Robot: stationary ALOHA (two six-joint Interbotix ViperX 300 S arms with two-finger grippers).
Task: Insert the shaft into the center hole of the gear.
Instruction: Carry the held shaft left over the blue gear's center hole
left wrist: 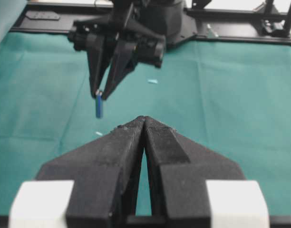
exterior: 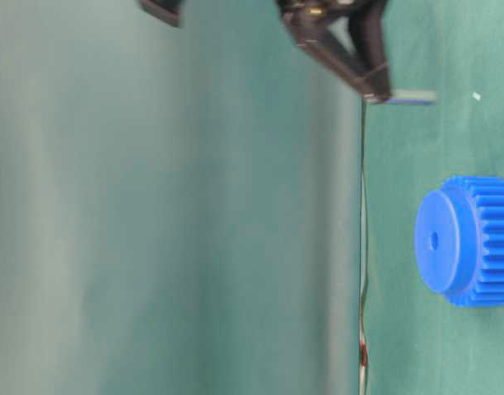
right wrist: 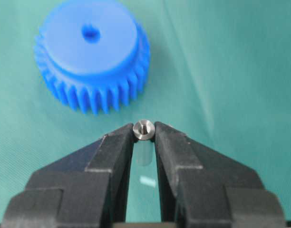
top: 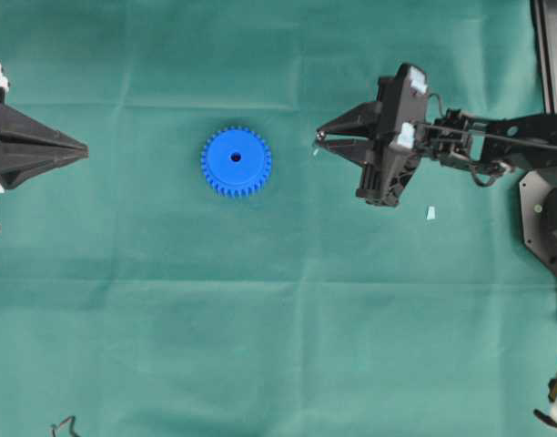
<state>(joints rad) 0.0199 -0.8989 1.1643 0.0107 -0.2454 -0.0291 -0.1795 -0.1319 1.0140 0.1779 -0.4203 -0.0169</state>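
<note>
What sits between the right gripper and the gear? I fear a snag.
Only bare green cloth, overhead, between right gripper, clamping the shaft, and gear.

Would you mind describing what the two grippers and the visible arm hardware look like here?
Both are matte black. The left gripper has two broad wedge-shaped fingers tapering to a point, with pale white blocks at their bases. The right gripper has similar angular black fingers. In the overhead view, the right gripper sits on a blocky black wrist with pale fittings, and thin dark cables loop along the arm behind it.
</note>
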